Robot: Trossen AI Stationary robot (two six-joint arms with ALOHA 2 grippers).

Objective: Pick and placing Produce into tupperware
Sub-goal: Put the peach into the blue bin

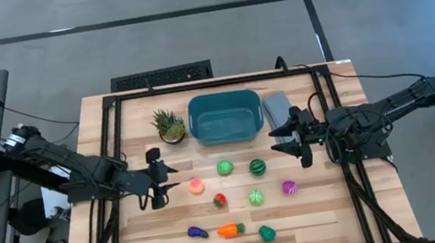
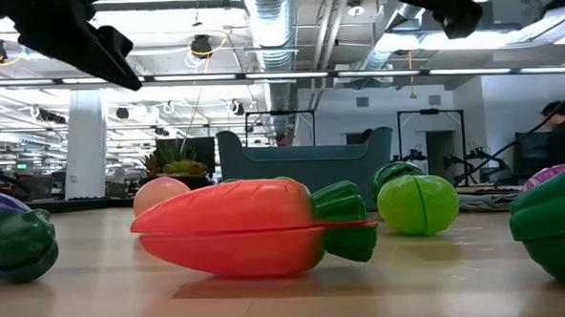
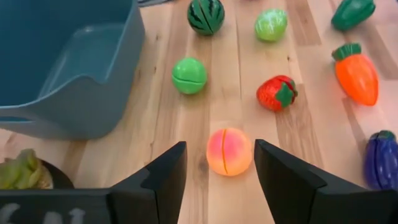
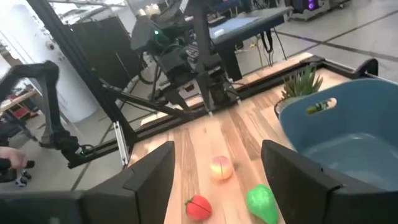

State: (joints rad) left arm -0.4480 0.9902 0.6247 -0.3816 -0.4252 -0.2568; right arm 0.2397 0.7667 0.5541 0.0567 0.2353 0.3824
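The wooden table (image 1: 165,231) carried everything, and the largest item on it was the teal-blue tupperware tub (image 1: 225,117), which sat empty near the far edge, between a spiky potted plant (image 1: 170,126) and a flat grey slab (image 1: 275,110). The left gripper (image 1: 160,178) hung above the table's left part with its fingers (image 3: 163,180) spread apart and nothing between them; in the left wrist view the pink peach (image 1: 196,186) lay on the wood just beyond the gap. The right gripper (image 1: 286,140) hovered beside the grey slab, jaws likewise parted and empty. All the produce lay on the boards outside the tub: a green ball (image 1: 225,168) and the striped watermelon (image 1: 257,167) nearest it, then the strawberry (image 1: 220,199), a pale green piece (image 1: 255,197) and the magenta piece (image 1: 289,186), and along the near row the eggplant (image 1: 196,233), the carrot (image 1: 230,230) and a dark green piece (image 1: 266,233)
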